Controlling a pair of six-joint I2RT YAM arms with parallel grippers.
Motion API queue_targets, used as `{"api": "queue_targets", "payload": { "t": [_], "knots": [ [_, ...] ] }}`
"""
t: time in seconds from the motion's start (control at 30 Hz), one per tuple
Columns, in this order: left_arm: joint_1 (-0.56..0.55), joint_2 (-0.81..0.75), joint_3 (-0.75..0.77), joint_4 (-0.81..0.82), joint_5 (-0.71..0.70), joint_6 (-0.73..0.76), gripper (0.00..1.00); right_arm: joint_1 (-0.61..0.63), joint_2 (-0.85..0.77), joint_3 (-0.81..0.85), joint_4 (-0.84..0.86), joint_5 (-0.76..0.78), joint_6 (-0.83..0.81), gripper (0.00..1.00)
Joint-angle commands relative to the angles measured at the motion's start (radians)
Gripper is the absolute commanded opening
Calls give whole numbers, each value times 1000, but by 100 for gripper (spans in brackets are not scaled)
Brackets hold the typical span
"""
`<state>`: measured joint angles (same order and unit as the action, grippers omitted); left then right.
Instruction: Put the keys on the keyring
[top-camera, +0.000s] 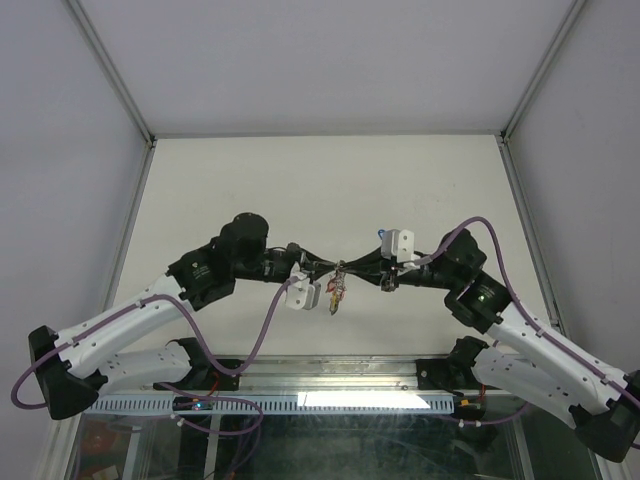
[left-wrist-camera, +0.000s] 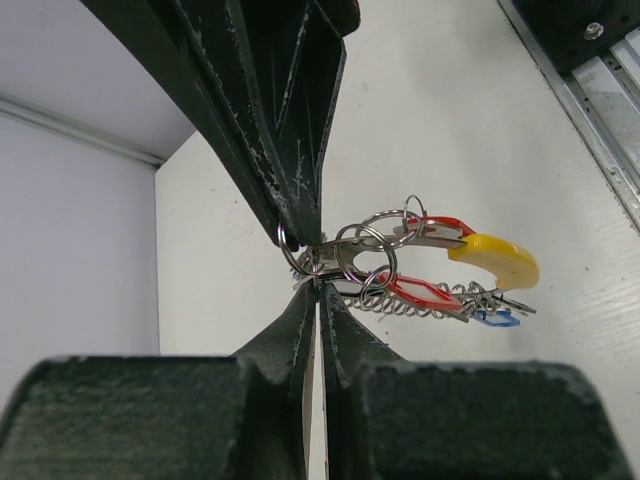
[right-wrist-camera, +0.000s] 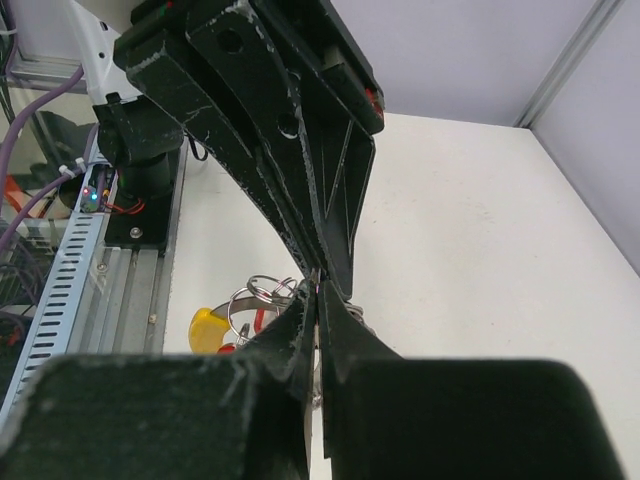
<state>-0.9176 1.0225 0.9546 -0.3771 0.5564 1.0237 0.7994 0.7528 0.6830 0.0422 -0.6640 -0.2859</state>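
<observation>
Left of the keyring (left-wrist-camera: 415, 303), the left hand (left-wrist-camera: 308, 265) reaches in level from its bent arm. It is clamped tight on the ring's end, apparently to steady it above the bench (top-camera: 250, 190). The keyring hangs between both hands, with red-, yellow- and blue-tagged keys (left-wrist-camera: 497, 258) bunched against it. Right of the keyring, the right hand (right-wrist-camera: 318, 288) mirrors that pose, pinched closed; what it nips is hidden.
</observation>
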Motion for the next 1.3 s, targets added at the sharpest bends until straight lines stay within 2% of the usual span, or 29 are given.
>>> {"api": "queue_targets", "payload": {
  "t": [0.0,0.33,0.77,1.27],
  "knots": [
    [-10,-53,-38,137,-19,-52,0,5,-33,-21,235,15,83,0],
    [-10,-99,-96,248,-37,-120,0,5,-46,-117,495,117,216,0],
    [-10,-87,-89,319,-71,-184,0,6,6,-238,856,265,354,0],
    [-29,-48,-50,347,-116,-251,0,24,92,-267,1035,389,373,0]
  ]
}}
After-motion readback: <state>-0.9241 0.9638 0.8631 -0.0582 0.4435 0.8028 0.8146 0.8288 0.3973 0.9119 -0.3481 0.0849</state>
